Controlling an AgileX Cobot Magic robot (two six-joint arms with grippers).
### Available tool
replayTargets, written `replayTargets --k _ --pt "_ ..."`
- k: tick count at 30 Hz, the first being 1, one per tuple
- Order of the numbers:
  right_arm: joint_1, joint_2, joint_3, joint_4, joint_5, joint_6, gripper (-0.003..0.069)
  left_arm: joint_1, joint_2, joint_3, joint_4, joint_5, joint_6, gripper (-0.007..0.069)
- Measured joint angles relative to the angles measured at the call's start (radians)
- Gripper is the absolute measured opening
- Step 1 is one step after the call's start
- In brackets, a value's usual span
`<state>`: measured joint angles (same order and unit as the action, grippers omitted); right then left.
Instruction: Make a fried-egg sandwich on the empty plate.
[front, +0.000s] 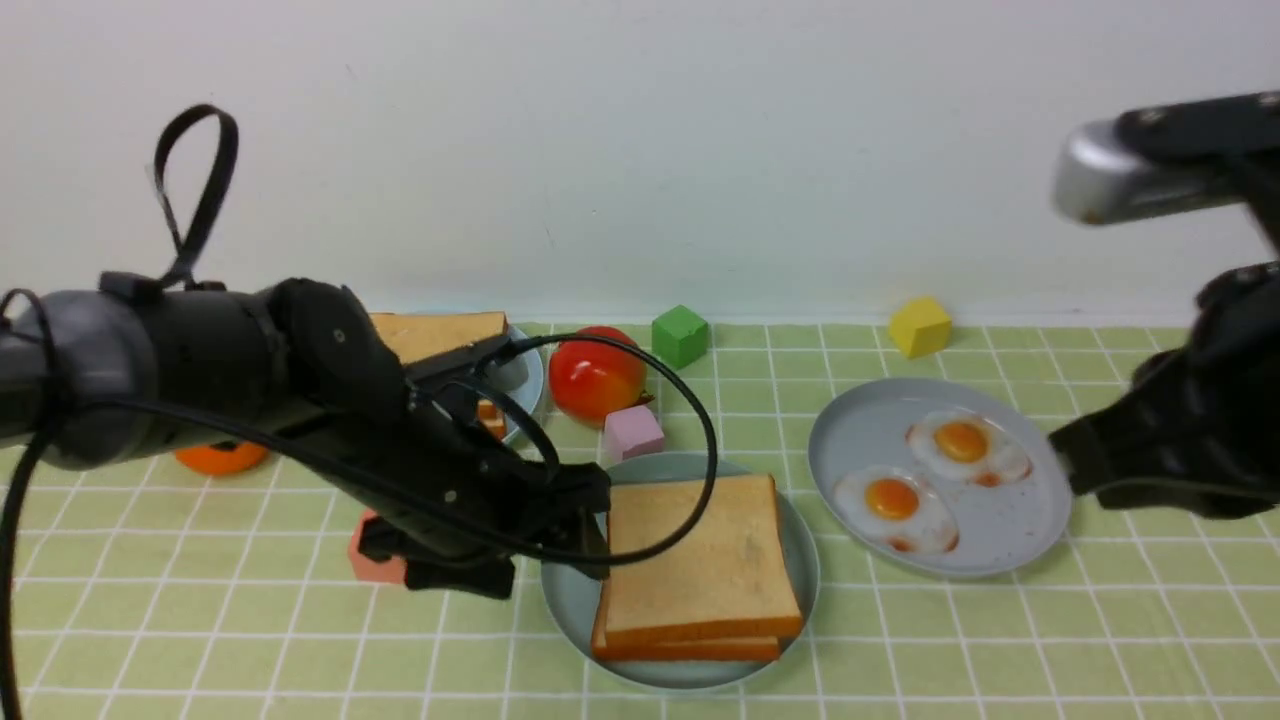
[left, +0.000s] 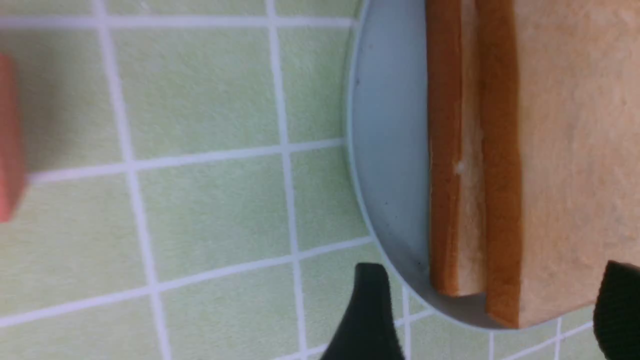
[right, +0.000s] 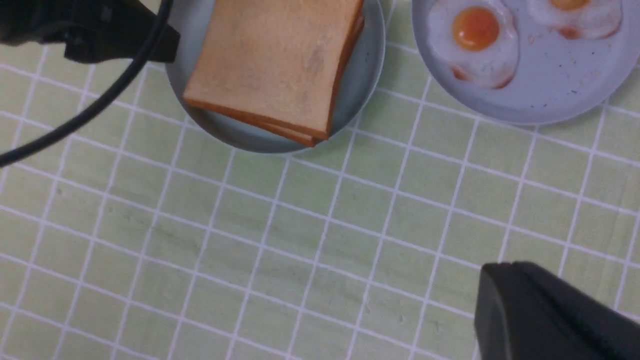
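Observation:
The pale mint-green plate (front: 570, 600) sits at the front centre with two tan toast slices (front: 700, 560) stacked on it. In the left wrist view (left: 575, 150) a pale strip shows between their two brown crusts; no egg is visible there. Two fried eggs (front: 893, 503) lie on the grey-blue speckled plate (front: 1010, 520) to the right. My left gripper (front: 585, 520) is open and empty at the plate's left rim, its fingertips (left: 370, 310) just short of the stack's corner. My right gripper (front: 1065, 455) is shut and empty beside the speckled plate's right rim.
A light-blue plate with a toast pile (front: 440, 335) stands at the back left, behind my left arm. A tomato (front: 597, 372), pink cube (front: 632, 432), green cube (front: 680, 335) and yellow cube (front: 920, 325) lie behind the plates. A salmon block (front: 375, 560) is by my left gripper.

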<state>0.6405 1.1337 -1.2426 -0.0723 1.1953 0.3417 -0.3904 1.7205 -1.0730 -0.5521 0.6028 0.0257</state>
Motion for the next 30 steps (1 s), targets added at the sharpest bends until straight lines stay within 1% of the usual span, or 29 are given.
replayTargets --k 3,6,7,8,10,13,14,15,16,18,19,20,21,22,24,30 --pt "0.022 -0.066 0.034 0.0 -0.039 0.011 -0.001 0.0 -0.049 0.0 0.018 0.02 -0.007 0.057" --pt "0.049 -0.2 0.154 -0.019 -0.155 0.015 -0.001 0.0 -0.153 0.008 0.023 0.074 -0.007 0.0537" --pt "0.051 -0.255 0.214 -0.036 -0.226 0.016 -0.001 0.0 -0.197 0.016 0.023 0.098 -0.011 0.0512" --pt "0.051 -0.265 0.224 -0.04 -0.226 0.016 -0.001 0.0 -0.205 0.018 0.023 0.101 -0.011 0.0507" --pt "0.053 -0.393 0.379 -0.085 -0.378 0.021 -0.001 0.0 -0.316 0.059 0.021 0.153 -0.026 0.0437" --pt "0.056 -0.541 0.516 -0.092 -0.496 0.023 -0.0009 0.0 -0.462 0.148 0.0 0.198 -0.032 0.0309" --pt "0.056 -0.541 0.524 -0.092 -0.503 0.023 -0.001 0.0 -0.472 0.148 -0.002 0.2 -0.032 0.0309" --pt "0.057 -0.587 0.556 -0.092 -0.526 0.024 -0.001 0.0 -0.514 0.185 -0.009 0.205 -0.033 0.0263" --pt "0.057 -0.664 0.617 -0.093 -0.555 0.024 -0.0009 0.0 -0.61 0.262 -0.033 0.216 -0.036 0.0181" --pt "0.057 -0.724 0.659 -0.095 -0.566 0.024 -0.0007 0.0 -0.698 0.336 -0.062 0.223 -0.037 0.0112" --pt "0.057 -0.764 0.685 -0.095 -0.57 0.024 -0.0006 0.0 -0.763 0.39 -0.08 0.224 -0.037 0.0064" --pt "0.057 -0.77 0.689 -0.095 -0.57 0.024 -0.0006 0.0 -0.774 0.399 -0.086 0.224 -0.037 0.0057" --pt "0.057 -0.805 0.714 -0.095 -0.57 0.024 -0.0007 0.0 -0.846 0.454 -0.1 0.222 -0.037 0.0008" --pt "0.057 -0.831 0.73 -0.095 -0.569 0.024 -0.0006 0.0 -0.895 0.486 -0.104 0.214 -0.037 -0.0013" --pt "0.057 -0.88 0.758 -0.095 -0.569 0.024 -0.0003 0.0 -0.989 0.533 -0.105 0.177 -0.037 -0.0013" --pt "0.057 -0.915 0.805 -0.096 -0.559 0.024 0.0 0.0 -1.119 0.55 -0.109 0.071 -0.037 -0.0013"
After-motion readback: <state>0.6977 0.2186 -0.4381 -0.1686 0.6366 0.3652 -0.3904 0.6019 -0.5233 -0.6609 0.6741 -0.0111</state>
